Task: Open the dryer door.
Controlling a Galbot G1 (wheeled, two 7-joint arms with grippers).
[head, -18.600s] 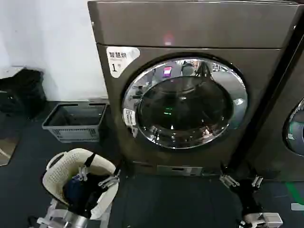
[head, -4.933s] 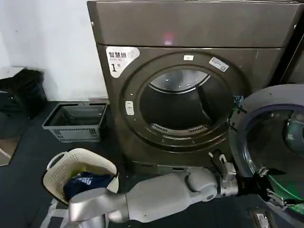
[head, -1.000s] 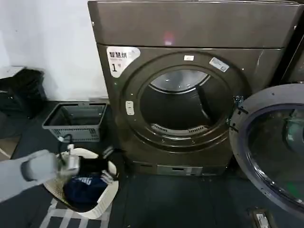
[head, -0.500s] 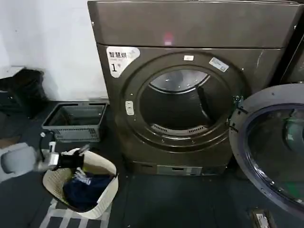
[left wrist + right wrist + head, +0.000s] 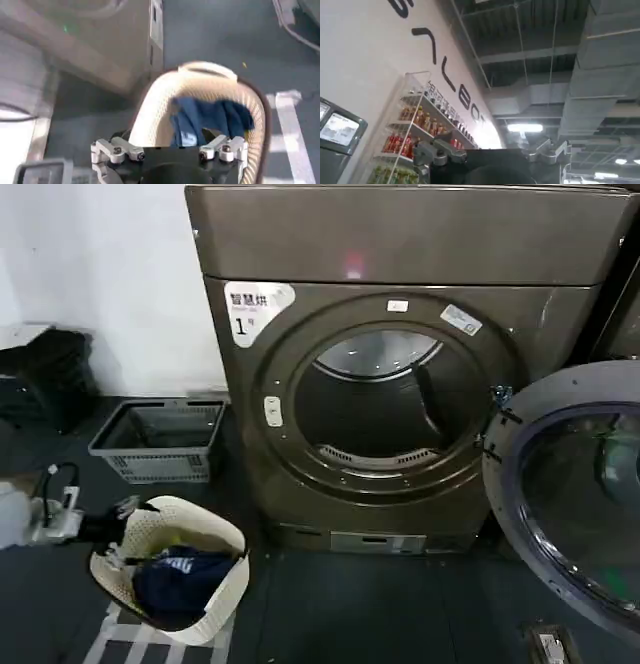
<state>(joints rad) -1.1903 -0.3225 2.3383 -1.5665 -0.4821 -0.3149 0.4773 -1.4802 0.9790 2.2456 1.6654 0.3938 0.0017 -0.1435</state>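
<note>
The dryer [image 5: 400, 364], bronze-brown with a white "1" sticker [image 5: 255, 309] at its upper left corner, fills the upper middle of the head view, and its round drum opening [image 5: 380, 409] stands uncovered. The dryer door [image 5: 570, 494] is swung fully out to the right, hinged at the opening's right edge, its rim and tinted glass reaching down to the lower right of the frame. At the left edge of the head view, low down, the left gripper [image 5: 120, 529] hangs just beside the rim of a cream laundry basket [image 5: 225, 574] that holds a dark blue garment [image 5: 180, 574]; in the left wrist view its fingers [image 5: 114, 149] are spread wide apart with nothing between them, above the basket and the garment. A grey crate [image 5: 160, 442] sits on the floor behind the basket, left of the dryer. The right gripper [image 5: 490, 150] points up toward a ceiling and a wall with shelves of bottles [image 5: 402, 145], its fingers also parted and empty.
</note>
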